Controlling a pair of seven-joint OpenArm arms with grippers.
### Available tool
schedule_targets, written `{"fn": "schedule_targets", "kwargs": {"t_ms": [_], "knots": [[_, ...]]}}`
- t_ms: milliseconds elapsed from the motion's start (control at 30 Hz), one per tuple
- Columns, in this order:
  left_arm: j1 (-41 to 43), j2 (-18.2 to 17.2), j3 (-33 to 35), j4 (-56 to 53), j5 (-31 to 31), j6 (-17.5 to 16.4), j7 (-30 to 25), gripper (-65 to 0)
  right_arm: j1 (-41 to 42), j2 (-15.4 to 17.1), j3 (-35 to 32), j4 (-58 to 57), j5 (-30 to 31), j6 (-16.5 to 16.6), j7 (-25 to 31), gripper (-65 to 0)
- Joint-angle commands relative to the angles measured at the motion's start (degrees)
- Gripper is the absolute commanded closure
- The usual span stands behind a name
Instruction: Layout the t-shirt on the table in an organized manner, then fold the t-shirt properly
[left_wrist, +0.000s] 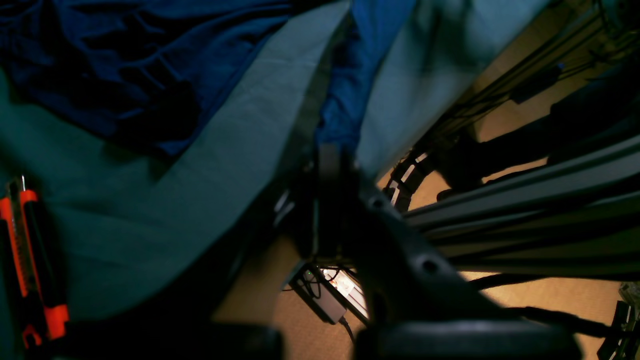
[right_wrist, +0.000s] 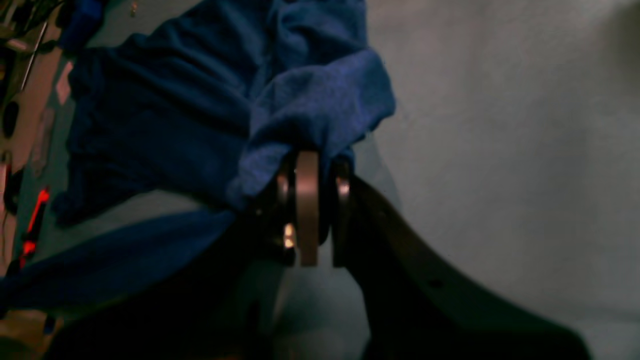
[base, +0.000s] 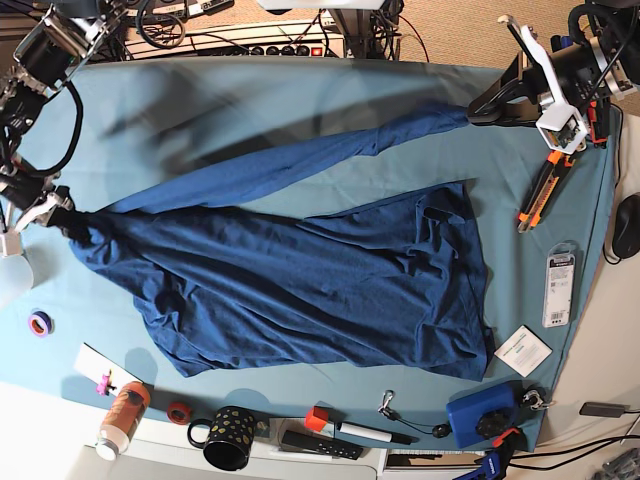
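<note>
The dark navy t-shirt (base: 300, 280) lies wrinkled across the teal-covered table (base: 300, 95). A long band of it is stretched toward the far right corner. My left gripper (base: 480, 108) is shut on the end of that band. In the left wrist view its jaws (left_wrist: 330, 150) pinch a blue strip of the t-shirt (left_wrist: 360, 65) near the table's edge. My right gripper (base: 68, 215) is at the left edge, shut on a bunched corner. In the right wrist view its fingers (right_wrist: 307, 170) clamp the fabric (right_wrist: 320, 100), which is lifted off the cloth.
An orange utility knife (base: 540, 190) lies below the left gripper. A packaged item (base: 558, 285) and a white card (base: 522, 350) lie at the right. Along the front edge are a bottle (base: 120, 418), a dotted mug (base: 228, 437), a marker (base: 365, 433) and a blue box (base: 482, 415).
</note>
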Motion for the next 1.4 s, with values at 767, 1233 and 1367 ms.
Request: {"fn": "schedule_targets", "kwargs": {"t_ms": [767, 1233, 1367], "knots": [[5.55, -0.63, -0.39, 0.74, -1.54, -0.06, -1.01, 0.0, -6.8, 1.33, 0.35, 0.96, 1.92, 1.66, 1.12, 0.0], [8.57, -0.63, -0.39, 0.74, -1.18, -0.06, -1.01, -23.4, -6.8, 1.31, 0.35, 0.96, 1.95, 1.68, 1.12, 0.0], [8.55, -0.63, -0.39, 0.74, 4.83, -0.06, -1.01, -38.6, -6.8, 1.33, 0.35, 0.96, 1.95, 1.68, 1.12, 0.0]]}}
